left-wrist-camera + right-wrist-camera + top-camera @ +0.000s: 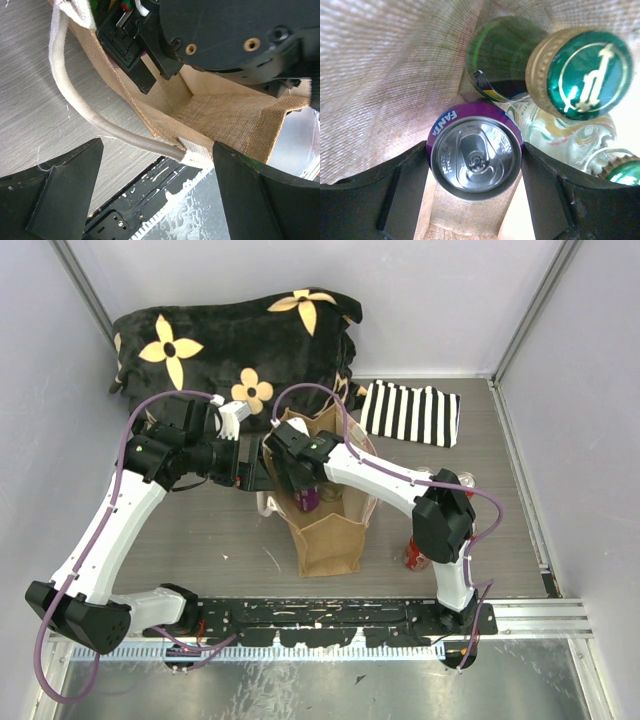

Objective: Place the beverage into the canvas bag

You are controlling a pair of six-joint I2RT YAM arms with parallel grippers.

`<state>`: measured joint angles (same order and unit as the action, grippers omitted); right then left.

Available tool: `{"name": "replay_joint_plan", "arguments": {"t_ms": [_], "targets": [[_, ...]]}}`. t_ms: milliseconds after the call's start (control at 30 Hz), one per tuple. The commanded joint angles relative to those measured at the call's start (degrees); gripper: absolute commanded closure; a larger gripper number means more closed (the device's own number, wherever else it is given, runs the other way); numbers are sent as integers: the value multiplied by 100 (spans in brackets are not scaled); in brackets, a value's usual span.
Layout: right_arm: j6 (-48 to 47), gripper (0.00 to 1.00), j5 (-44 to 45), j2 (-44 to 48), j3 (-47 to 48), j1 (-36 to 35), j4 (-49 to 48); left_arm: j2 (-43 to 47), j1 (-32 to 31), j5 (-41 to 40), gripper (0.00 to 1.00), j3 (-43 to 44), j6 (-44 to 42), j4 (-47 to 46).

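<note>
The beverage is a purple Fanta can (pixel 476 157) (pixel 305 500), upright and low inside the canvas bag (pixel 330 540). My right gripper (pixel 476 170) (pixel 298 485) reaches down into the bag's mouth, and its two fingers are opening on opposite sides of the can. The tan bag stands upright at the table's middle. My left gripper (pixel 157 170) (pixel 258 475) hovers wide open at the bag's left rim. The white strap handle (pixel 85 110) and the rim corner (pixel 200 156) lie between its fingers, which do not pinch them.
Inside the bag beside the can are a green bottle (pixel 505 55) and a clear glass bottle, both green-capped. A red can (pixel 415 555) stands right of the bag. A striped cloth (pixel 410 412) and a flowered black blanket (pixel 240 335) lie at the back.
</note>
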<state>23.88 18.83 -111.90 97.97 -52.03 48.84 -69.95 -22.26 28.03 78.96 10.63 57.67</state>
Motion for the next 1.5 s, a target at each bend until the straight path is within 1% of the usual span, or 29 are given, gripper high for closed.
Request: {"name": "replay_joint_plan", "arguments": {"t_ms": [0,167,333,467,567,667,767,833,900,1033,1100,1133,1233,1267,1333,1467], "targets": [[-87,24,214,350,546,-35,-240,44,29,147,2,20,41,-183],[-78,23,305,433,658,-44,-191,140,24,108,2,47,111,-237],[-18,23,365,568,849,-44,-199,498,59,-96,2,41,230,-494],[-4,23,443,652,1101,-44,-191,699,64,-180,2,90,225,-432],[53,23,527,749,1266,-44,-182,828,64,-163,2,29,-32,-227],[147,23,685,925,1457,-44,-182,1090,64,-136,2,-208,-488,-49],[219,23,994,1177,1742,-43,-9,1234,63,-208,2,-320,-876,248],[258,23,1321,1439,1785,-36,51,1273,64,-296,2,-347,-970,314],[324,23,1771,1787,1659,-34,55,1263,63,-340,2,-334,-971,290],[384,22,2365,2358,1151,110,141,1042,64,-369,2,-184,-914,89],[568,21,2420,2621,895,363,261,915,64,-523,2,-8,-989,45],[664,21,2269,2729,747,588,273,861,64,-589,2,57,-1078,44],[879,21,1449,2899,372,1550,317,711,64,-787,2,153,-1396,71],[848,21,1204,2863,314,1954,360,656,64,-805,2,207,-1515,134],[737,21,707,2629,332,2451,538,536,63,-868,2,295,-1713,277],[728,20,200,2313,593,3105,972,361,64,-813,2,445,-1864,461]]}}
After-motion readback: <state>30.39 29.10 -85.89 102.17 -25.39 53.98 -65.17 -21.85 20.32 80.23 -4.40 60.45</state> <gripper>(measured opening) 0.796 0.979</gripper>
